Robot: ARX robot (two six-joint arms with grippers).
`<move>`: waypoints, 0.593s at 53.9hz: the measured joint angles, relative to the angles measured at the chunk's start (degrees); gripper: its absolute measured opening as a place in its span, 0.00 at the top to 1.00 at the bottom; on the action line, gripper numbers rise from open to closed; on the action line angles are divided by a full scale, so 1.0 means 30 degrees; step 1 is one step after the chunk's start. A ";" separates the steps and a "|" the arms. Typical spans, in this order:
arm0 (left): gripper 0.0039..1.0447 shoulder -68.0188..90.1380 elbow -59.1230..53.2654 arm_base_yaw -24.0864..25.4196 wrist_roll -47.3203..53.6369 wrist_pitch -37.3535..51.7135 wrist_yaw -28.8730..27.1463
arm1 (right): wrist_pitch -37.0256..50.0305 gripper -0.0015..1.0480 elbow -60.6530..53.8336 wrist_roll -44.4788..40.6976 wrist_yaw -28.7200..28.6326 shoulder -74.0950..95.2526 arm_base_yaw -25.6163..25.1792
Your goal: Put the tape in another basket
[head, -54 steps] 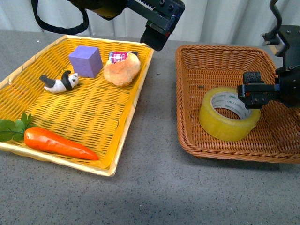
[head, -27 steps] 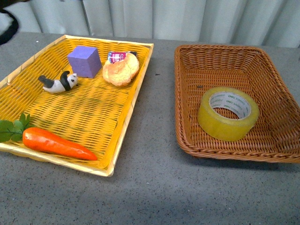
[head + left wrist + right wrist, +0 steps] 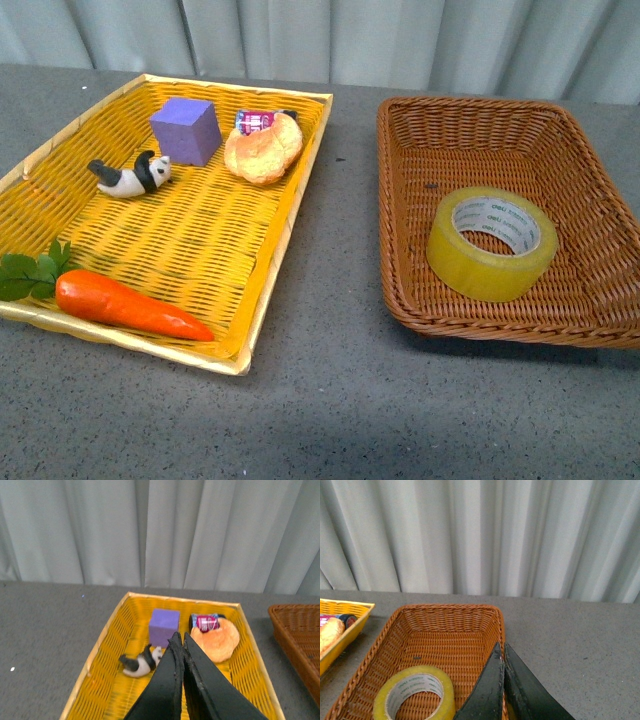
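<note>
Tape [image 3: 491, 243] is seen lying flat in the basket [image 3: 470, 136], both grippers [image 3: 182, 641] [image 3: 502, 652] pulled clear with jaws pressed together on nothing, so the job looks pretty much done.

Front overlooks both; wrists view separate containers.

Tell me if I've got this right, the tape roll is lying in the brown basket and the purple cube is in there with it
Not quite. The tape lies alone in the brown basket. The purple cube sits in the yellow tray, beside the panda figure, as the front view shows.
</note>
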 joint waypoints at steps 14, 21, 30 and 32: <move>0.97 -0.3453 -0.1785 0.0882 -0.0044 -0.1865 0.0998 | -0.2754 0.99 -0.1195 0.0007 -0.0007 -0.4269 0.0000; 0.97 -0.5479 -0.2368 0.2018 -0.0051 -0.3359 0.1982 | -0.4248 0.99 -0.1596 0.0007 0.0000 -0.6280 0.0000; 0.97 -0.8444 -0.2951 0.2098 -0.0051 -0.5712 0.2047 | -0.6747 0.99 -0.2004 0.0007 -0.0058 -0.9151 0.0000; 0.97 -0.8990 -0.3031 0.2098 -0.0051 -0.6178 0.2055 | -0.7242 0.99 -0.2062 0.0007 -0.0051 -0.9712 0.0000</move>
